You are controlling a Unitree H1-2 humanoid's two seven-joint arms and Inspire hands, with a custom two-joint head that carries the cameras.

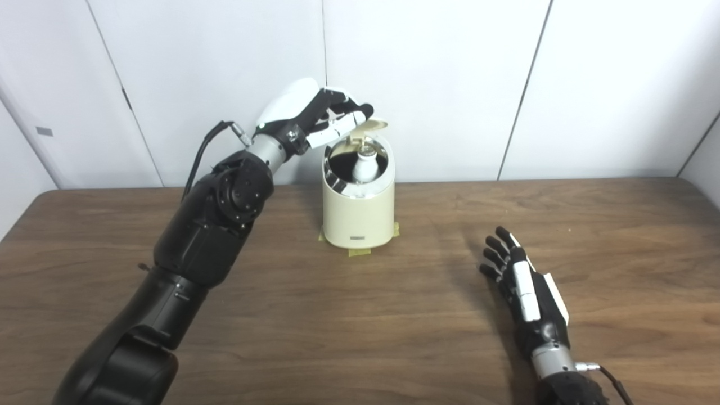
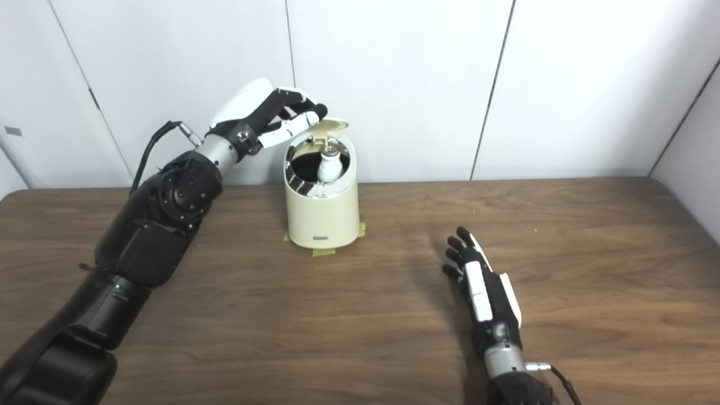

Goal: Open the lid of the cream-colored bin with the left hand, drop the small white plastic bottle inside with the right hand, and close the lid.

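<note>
The cream-colored bin (image 1: pixel 360 216) stands upright on the wooden table (image 1: pixel 337 326), a little left of centre toward the back. Its lid (image 1: pixel 372 126) is tipped up at the rear. My left hand (image 1: pixel 315 115) reaches in from the left, its fingers partly curled at the raised lid's left edge. The small white plastic bottle (image 1: pixel 365 166) stands inside the bin's dark mouth, cap up. My right hand (image 1: pixel 523 281) is held above the table to the front right of the bin, fingers spread and holding nothing.
Strips of yellow tape (image 1: pixel 360 251) mark the bin's base on the table. White wall panels (image 1: pixel 450 84) rise right behind the table's back edge. My left forearm (image 1: pixel 202 236) crosses the table's left side.
</note>
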